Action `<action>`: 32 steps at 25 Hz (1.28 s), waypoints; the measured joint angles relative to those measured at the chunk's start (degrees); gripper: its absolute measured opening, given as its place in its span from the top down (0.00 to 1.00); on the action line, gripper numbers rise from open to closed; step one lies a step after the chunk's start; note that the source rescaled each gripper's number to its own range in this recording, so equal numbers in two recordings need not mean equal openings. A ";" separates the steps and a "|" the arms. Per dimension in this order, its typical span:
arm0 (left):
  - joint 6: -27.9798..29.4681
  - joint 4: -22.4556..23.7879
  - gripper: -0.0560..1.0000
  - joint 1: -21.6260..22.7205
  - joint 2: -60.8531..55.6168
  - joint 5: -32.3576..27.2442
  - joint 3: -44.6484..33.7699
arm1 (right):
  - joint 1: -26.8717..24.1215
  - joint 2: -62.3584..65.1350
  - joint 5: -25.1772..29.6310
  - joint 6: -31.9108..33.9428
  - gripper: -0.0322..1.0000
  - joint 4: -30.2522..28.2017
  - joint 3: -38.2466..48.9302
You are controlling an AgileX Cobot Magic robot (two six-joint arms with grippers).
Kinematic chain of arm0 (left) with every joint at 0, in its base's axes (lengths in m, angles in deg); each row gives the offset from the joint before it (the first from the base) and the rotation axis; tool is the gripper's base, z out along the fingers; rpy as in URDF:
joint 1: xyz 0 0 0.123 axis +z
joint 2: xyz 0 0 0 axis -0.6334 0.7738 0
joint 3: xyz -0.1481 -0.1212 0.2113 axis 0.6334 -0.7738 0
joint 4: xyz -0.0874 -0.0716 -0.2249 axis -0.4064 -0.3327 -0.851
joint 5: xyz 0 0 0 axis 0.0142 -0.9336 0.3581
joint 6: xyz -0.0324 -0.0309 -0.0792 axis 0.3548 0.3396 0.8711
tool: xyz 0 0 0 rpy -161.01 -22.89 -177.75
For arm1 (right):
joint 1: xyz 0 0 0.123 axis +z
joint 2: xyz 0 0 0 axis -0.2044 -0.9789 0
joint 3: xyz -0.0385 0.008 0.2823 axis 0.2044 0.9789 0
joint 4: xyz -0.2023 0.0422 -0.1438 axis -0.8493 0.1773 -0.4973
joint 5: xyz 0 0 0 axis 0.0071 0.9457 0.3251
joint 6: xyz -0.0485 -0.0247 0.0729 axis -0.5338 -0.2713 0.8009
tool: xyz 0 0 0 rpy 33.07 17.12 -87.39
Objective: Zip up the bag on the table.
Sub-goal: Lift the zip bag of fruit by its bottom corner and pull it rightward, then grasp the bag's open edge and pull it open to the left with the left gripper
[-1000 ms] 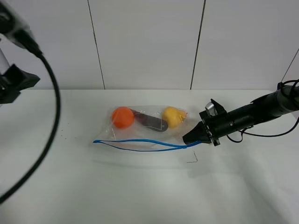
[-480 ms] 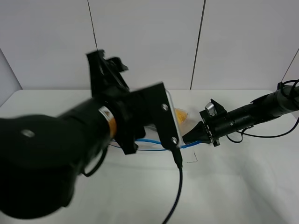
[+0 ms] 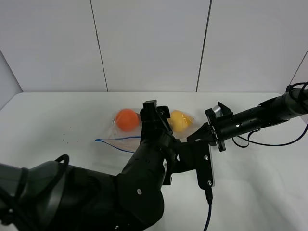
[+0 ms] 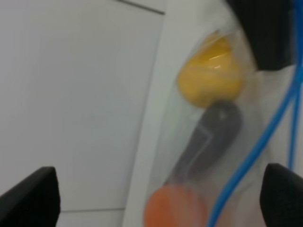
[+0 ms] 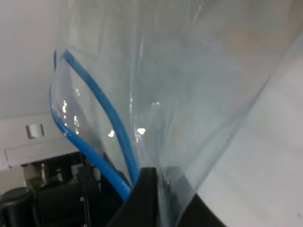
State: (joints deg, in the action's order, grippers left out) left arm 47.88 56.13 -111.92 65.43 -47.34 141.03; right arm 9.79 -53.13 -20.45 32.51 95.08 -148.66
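The bag [image 3: 126, 134] lies on the white table [image 3: 57, 120], clear plastic with a blue zip strip [image 3: 115, 141] along its near edge. Through it show an orange ball [image 3: 127, 119] and a yellow item [image 3: 179, 120]. My left arm rises in front of the bag's middle, and the left gripper [image 3: 156, 111] hovers over it. In the left wrist view the left gripper [image 4: 156, 189] stands wide open above the yellow item [image 4: 210, 75], a dark purple item [image 4: 208, 142] and the zip strip [image 4: 255, 146]. My right gripper [image 3: 196, 137] is shut on the bag's right end, pinching plastic by the zip strip [image 5: 102, 137].
The right arm [image 3: 255, 118] reaches in from the right edge with a black cable [image 3: 269, 142] hanging under it. A panelled wall [image 3: 149, 43] closes off the table's far side. White tabletop stretches to the left and in front on the right [image 3: 264, 192].
My left arm has swung in from the left foreground and now stands over the bag, hiding its middle. The right gripper has kept its hold and place.
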 joint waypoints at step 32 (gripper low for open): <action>-5.51 0.37 0.18 4.63 10.44 9.55 12.03 | 0.04 11.45 -0.05 9.01 0.97 -0.92 -0.35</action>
State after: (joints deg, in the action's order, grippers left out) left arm 42.37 56.50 -107.29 75.87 -37.78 153.06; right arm 9.83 -41.68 -20.51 41.52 94.16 -149.01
